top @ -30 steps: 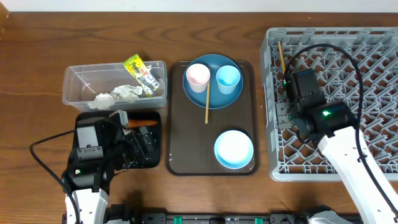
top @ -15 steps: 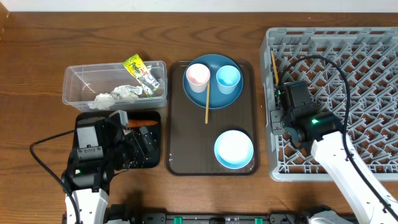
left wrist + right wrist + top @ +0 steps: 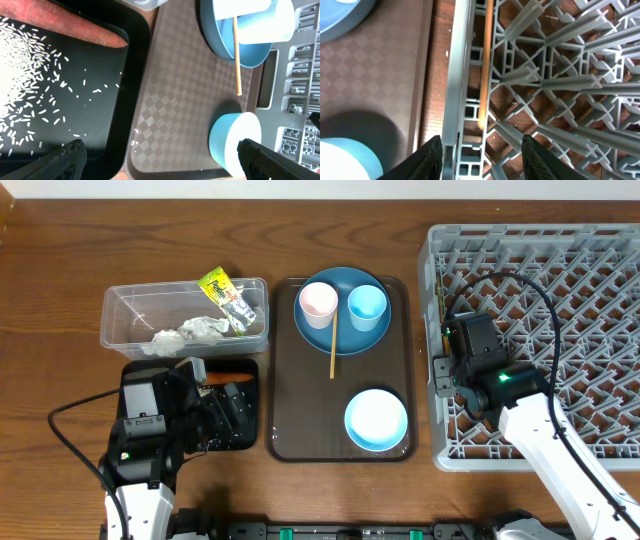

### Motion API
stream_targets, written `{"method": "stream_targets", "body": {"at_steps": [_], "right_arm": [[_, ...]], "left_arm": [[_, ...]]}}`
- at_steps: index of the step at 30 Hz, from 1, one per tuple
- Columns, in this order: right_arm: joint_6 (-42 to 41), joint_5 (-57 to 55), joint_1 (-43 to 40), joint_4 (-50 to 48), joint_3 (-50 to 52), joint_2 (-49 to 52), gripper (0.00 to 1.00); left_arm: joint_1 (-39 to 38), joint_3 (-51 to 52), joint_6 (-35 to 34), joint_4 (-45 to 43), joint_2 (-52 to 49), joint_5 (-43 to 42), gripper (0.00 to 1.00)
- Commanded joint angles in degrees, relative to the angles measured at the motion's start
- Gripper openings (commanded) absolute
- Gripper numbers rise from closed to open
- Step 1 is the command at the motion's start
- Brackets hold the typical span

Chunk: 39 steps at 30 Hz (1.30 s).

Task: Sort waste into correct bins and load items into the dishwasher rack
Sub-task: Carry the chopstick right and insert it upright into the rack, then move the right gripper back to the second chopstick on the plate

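One wooden chopstick (image 3: 485, 65) lies loose in the grey dishwasher rack (image 3: 560, 290), along the inside of its left wall. My right gripper (image 3: 482, 160) stands open just in front of the stick's end, one finger on each side of that wall, holding nothing. The other chopstick (image 3: 333, 345) leans on the blue plate (image 3: 343, 330), which carries the pink cup (image 3: 319, 302) and the light blue cup (image 3: 367, 305). The bowl (image 3: 376, 420) sits nearer me. My left gripper (image 3: 160, 165) is open over the black tray (image 3: 245, 442), which holds the carrot (image 3: 65, 27) and rice (image 3: 30, 90).
The plate, cups and bowl rest on a dark brown serving tray (image 3: 290, 380) between the bins and the rack. Crumpled paper (image 3: 190, 332) and the snack wrapper (image 3: 228, 298) lie in the clear tub (image 3: 130, 310) at the back left.
My right gripper came down and leftward to the rack's left wall with a chopstick, then opened; the stick now lies in the rack. The left arm has not moved.
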State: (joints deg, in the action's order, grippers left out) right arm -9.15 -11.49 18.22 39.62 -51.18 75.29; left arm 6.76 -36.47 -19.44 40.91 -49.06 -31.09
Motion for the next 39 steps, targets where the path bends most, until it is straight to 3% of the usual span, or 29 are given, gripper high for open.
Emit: {"method": "stream_targets", "body": {"at_steps": [1, 10, 13, 20, 29, 31, 34, 36, 39], "right_arm": [[0.0, -0.2, -0.3, 1.6, -3.3, -0.1, 0.52], [-3.6, 19.1, 1.3, 14.6, -20.8, -0.1, 0.54], [-7.6, 25.7, 2.7, 11.9, -21.0, 0.0, 0.53], [-22.0, 26.4, 7.7, 7.7, -19.0, 2.0, 0.51], [-25.0, 26.3, 17.2, 2.2, -18.8, 9.6, 0.58], [-26.3, 26.4, 18.6, 0.8, -18.8, 11.6, 0.63], [-28.7, 26.4, 20.1, -1.3, -18.8, 14.0, 0.78], [-29.4, 27.0, 21.0, -3.2, -18.8, 15.5, 0.99], [-29.4, 27.0, 21.6, -5.6, -18.8, 17.0, 0.99]], "left_arm": [[0.3, -0.9, 0.6, 0.1, 0.1, 0.6, 0.98], [0.3, -0.9, 0.6, 0.1, 0.1, 0.6, 0.98], [0.3, -0.9, 0.6, 0.1, 0.1, 0.6, 0.98], [0.3, -0.9, 0.6, 0.1, 0.1, 0.6, 0.98], [0.3, -0.9, 0.6, 0.1, 0.1, 0.6, 0.98], [0.3, -0.9, 0.6, 0.1, 0.1, 0.6, 0.98], [0.3, -0.9, 0.6, 0.1, 0.1, 0.6, 0.98], [0.3, -0.9, 0.5, 0.1, 0.1, 0.6, 0.98], [0.3, -0.9, 0.6, 0.1, 0.1, 0.6, 0.98]]}}
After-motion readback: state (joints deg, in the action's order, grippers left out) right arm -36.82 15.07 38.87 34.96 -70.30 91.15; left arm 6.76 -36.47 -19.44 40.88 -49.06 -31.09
